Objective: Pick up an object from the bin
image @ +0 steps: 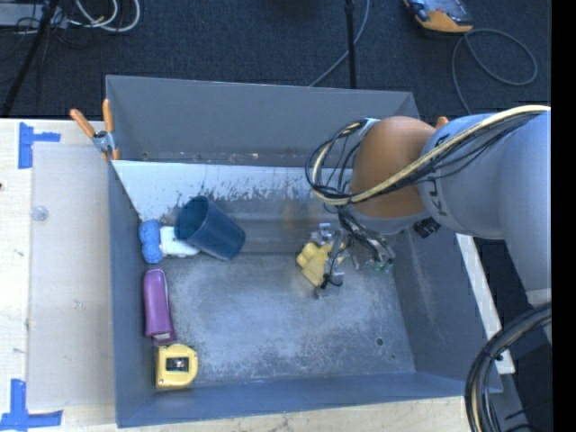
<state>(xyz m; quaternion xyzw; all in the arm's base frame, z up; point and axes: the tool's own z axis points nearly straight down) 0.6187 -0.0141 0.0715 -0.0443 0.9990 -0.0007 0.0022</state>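
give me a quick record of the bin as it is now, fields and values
bin: grey metal
gripper: low in the bin, right of its middle
nearest: yellow thing, right against the gripper on the view's left; held or not, cannot tell
cup: dark blue, on its side, back left
blue-and-white thing: touching the cup, by the left wall
purple bottle: lying along the left wall
tape measure: yellow, front left corner
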